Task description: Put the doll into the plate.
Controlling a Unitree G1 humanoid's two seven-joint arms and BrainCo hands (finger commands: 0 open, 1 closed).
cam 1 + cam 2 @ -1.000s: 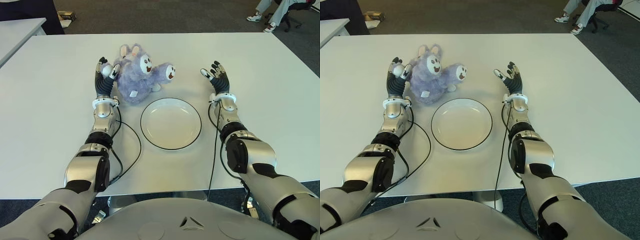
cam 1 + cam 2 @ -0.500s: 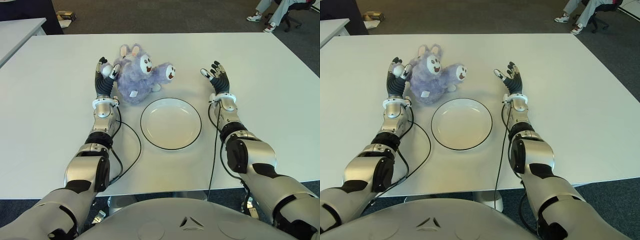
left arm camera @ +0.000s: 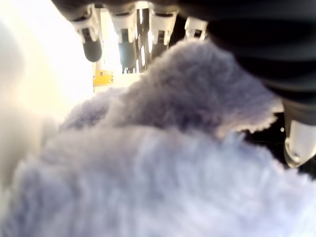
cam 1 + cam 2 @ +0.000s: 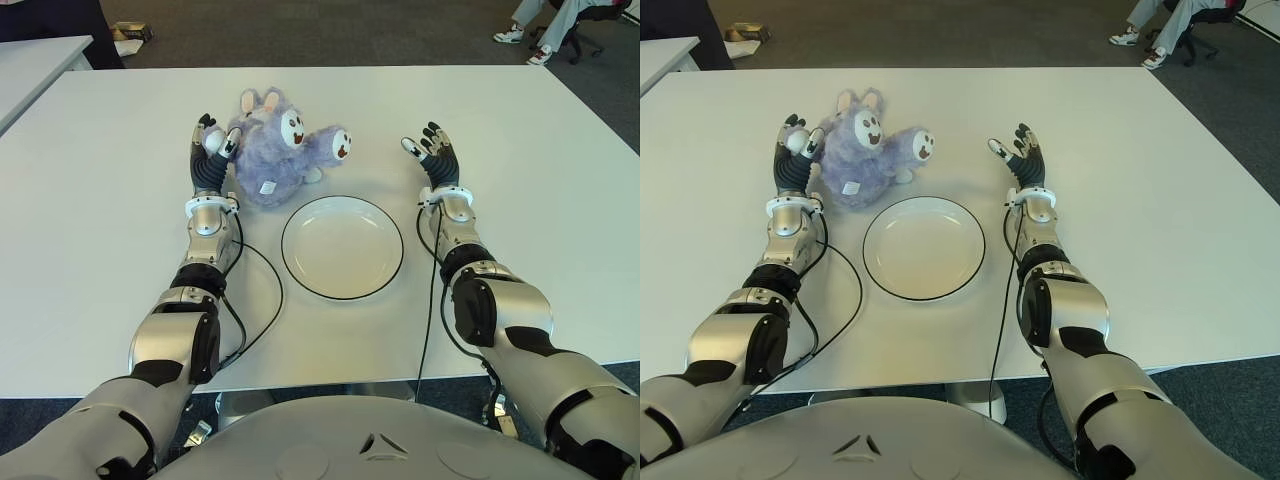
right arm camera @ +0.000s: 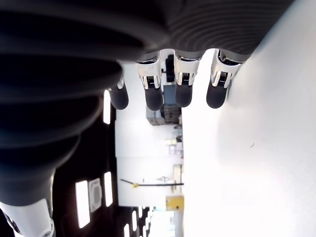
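Fluffy lavender plush doll with white faces and small ears (image 4: 278, 146) lies on the white table (image 4: 100, 200), just behind and to the left of the round white plate with a thin dark rim (image 4: 342, 246). Doll is outside the plate; plate holds nothing.

Left hand (image 4: 210, 153) is at the doll's left flank, fingers (image 3: 93, 38) extended, not wrapped. Left wrist view is filled with purple fur right up against the palm, thumb (image 3: 299, 143) on the other side of a fur lobe. Looks like contact, but too close to be sure; no clamp visible.

Right hand (image 4: 433, 152) shows to the right of the plate, well apart from the doll, fingers (image 5: 153, 89) straight and spread, holding nothing.
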